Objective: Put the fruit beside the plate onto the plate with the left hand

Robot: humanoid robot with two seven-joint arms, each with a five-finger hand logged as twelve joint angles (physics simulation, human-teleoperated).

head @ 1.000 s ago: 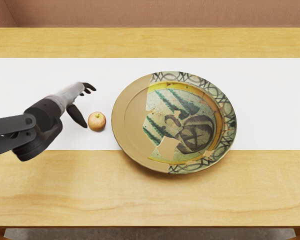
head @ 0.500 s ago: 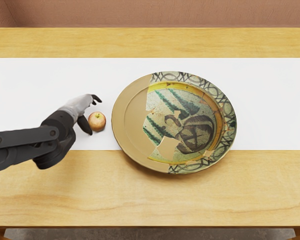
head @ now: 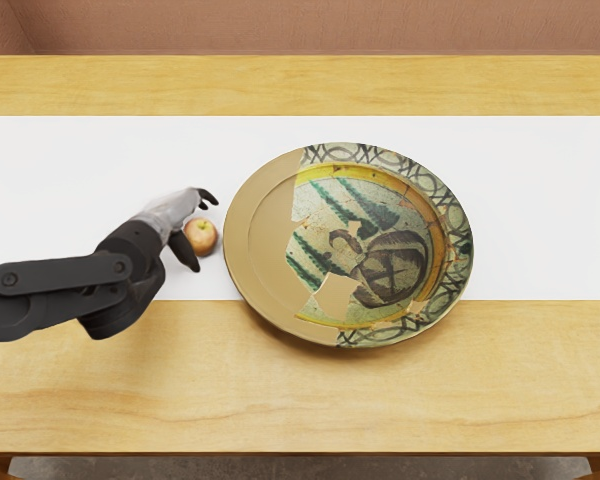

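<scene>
A small red-yellow apple (head: 202, 236) lies on the white runner just left of the big patterned plate (head: 348, 243). My left hand (head: 189, 226) reaches in from the left and cups the apple's left side: the fingers arch over its top and the thumb hangs in front of it. The fingers are spread around the fruit, not closed on it. The apple rests on the cloth, a narrow gap from the plate's left rim. No right arm is visible.
The white runner (head: 540, 200) crosses a wooden table (head: 300, 380) from left to right. A brown wall runs behind the table's far edge.
My left hand has slid right up against the apple. The apple has shifted a little right and toward the plate.
</scene>
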